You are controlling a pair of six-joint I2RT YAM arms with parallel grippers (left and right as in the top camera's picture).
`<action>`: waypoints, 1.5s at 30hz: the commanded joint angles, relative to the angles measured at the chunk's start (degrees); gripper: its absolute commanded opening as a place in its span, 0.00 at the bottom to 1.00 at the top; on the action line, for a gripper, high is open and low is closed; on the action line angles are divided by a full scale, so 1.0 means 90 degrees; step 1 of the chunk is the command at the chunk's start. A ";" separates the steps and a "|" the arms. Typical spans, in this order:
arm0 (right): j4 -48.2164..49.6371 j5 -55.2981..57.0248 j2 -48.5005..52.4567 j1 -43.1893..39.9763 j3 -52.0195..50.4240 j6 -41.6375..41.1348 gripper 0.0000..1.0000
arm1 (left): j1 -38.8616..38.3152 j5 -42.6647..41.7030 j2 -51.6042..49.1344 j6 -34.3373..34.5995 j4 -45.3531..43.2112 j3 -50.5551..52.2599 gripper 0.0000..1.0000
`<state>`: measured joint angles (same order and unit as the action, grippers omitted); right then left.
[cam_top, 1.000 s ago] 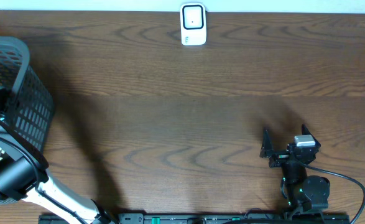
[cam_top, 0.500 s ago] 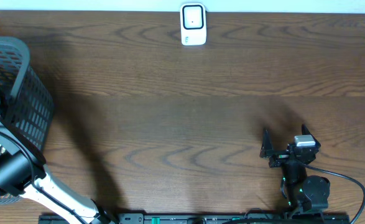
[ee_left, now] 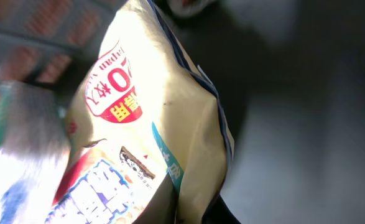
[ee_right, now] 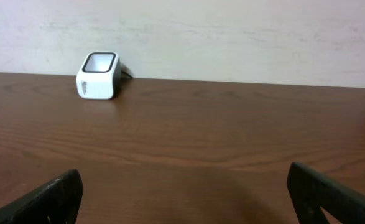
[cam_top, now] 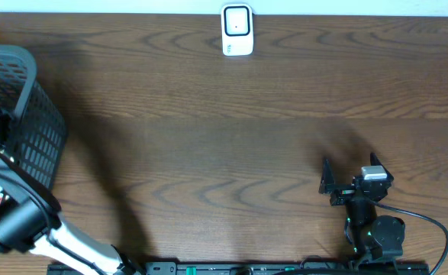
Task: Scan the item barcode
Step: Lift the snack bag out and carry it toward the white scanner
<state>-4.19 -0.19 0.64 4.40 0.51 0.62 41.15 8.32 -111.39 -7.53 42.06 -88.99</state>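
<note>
The item, a cream-yellow packet (ee_left: pixel 157 106) with a red seal and blue print, fills the left wrist view. My left gripper (ee_left: pixel 191 214) is shut on a fold at the packet's lower edge, inside the grey basket (cam_top: pixel 37 114). No barcode shows on the packet. From overhead the left arm (cam_top: pixel 17 218) shows, reaching into the basket. The white scanner (cam_top: pixel 237 30) stands at the table's far edge, also seen as the scanner (ee_right: pixel 98 76) against the wall. My right gripper (cam_top: pixel 351 174) rests open near the front right, its fingertips (ee_right: pixel 51 196) wide apart over bare wood.
The grey mesh basket stands at the table's left edge, and other goods (ee_left: pixel 20 124) lie blurred beside the packet. A black cable (cam_top: pixel 430 225) loops by the right arm's base. The brown wooden table (cam_top: pixel 224 137) runs between basket and scanner.
The left arm has shifted slightly toward the near edge at the basket. The right arm and the scanner have not moved.
</note>
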 commanded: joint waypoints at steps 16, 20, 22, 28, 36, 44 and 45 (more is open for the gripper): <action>-0.0012 0.0005 -0.0029 -0.0002 -0.0022 -0.0066 0.99 | -0.0010 -0.2295 0.3912 0.2458 -0.1205 -0.0032 0.08; -0.0012 0.0005 -0.0029 -0.0002 -0.0022 -0.0066 0.99 | -0.0010 -0.3330 0.4439 0.3087 -0.1746 -0.0032 0.07; -0.0012 0.0005 -0.0029 -0.0002 -0.0022 -0.0066 0.99 | -0.0029 -0.3844 0.4658 0.3592 -0.2072 -0.0032 0.07; -0.0012 0.0005 -0.0029 -0.0002 -0.0022 -0.0066 0.99 | -0.0976 -0.5251 0.4957 0.4396 -0.3305 -0.0032 0.07; -0.0012 0.0005 -0.0029 -0.0002 -0.0022 -0.0066 0.99 | -0.3264 -0.5059 0.4583 0.3886 -0.3009 -0.0029 0.07; -0.0012 0.0005 -0.0029 -0.0002 -0.0022 -0.0066 0.99 | -0.5175 -0.4801 0.3249 0.3895 -0.2412 -0.0029 0.07; -0.0012 0.0005 -0.0029 -0.0002 -0.0022 -0.0066 0.99 | -0.5440 -0.4799 0.2968 0.3903 -0.2412 -0.0029 0.07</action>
<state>-4.19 -0.19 0.64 4.40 0.51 0.62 -3.07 -35.33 -80.34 28.45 20.58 -88.73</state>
